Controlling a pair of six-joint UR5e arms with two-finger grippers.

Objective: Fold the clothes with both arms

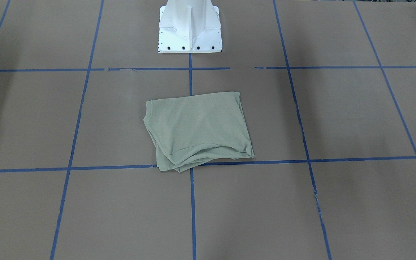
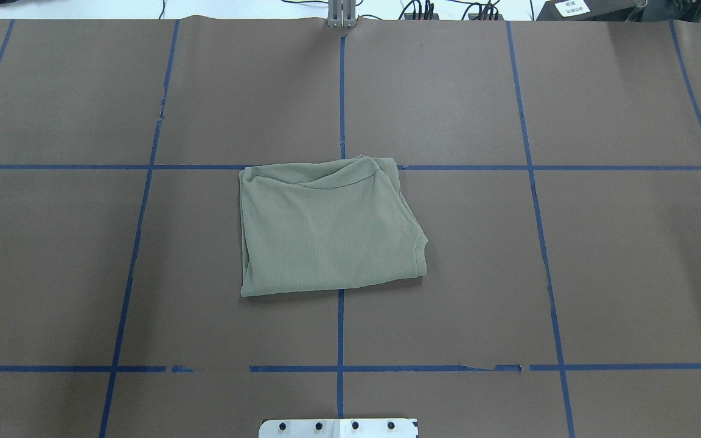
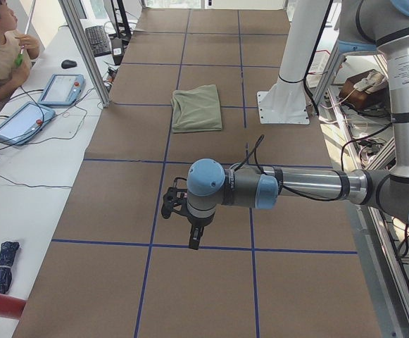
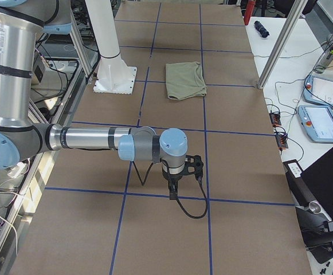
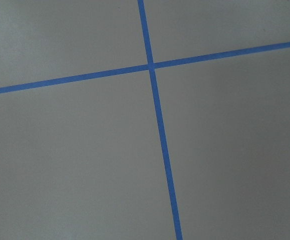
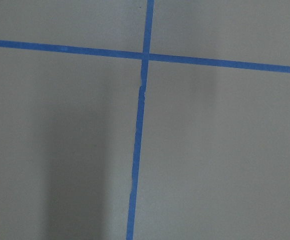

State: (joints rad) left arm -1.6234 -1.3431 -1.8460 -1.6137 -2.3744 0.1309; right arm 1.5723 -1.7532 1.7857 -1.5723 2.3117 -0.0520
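1. Brown paper covers a wide surface (image 2: 600, 255), marked into large squares by blue tape lines (image 2: 341, 91). A white metal pedestal base (image 1: 190, 32) stands at the robot's edge.
2. One pale sage-green knit shirt (image 2: 332, 228) lies folded into a rough rectangle in the middle of the surface, in front of the pedestal. It straddles the central tape line. Its edge away from the robot shows bunched, layered folds and meets a crosswise tape line.
3. The silver-and-grey left arm (image 3: 310, 184), with light blue joint caps, reaches out level over the surface's left end, well apart from the shirt. Its black jaws point down above bare paper. They are wide open.
4. The matching right arm (image 4: 86, 137) does the same over the right end, jaws pointing down near a tape line. Their spread cannot be told.
5. Both wrist cameras show only brown paper and a tape crossing.
6. A seated person (image 3: 0, 49) is at a white side table beyond the surface.
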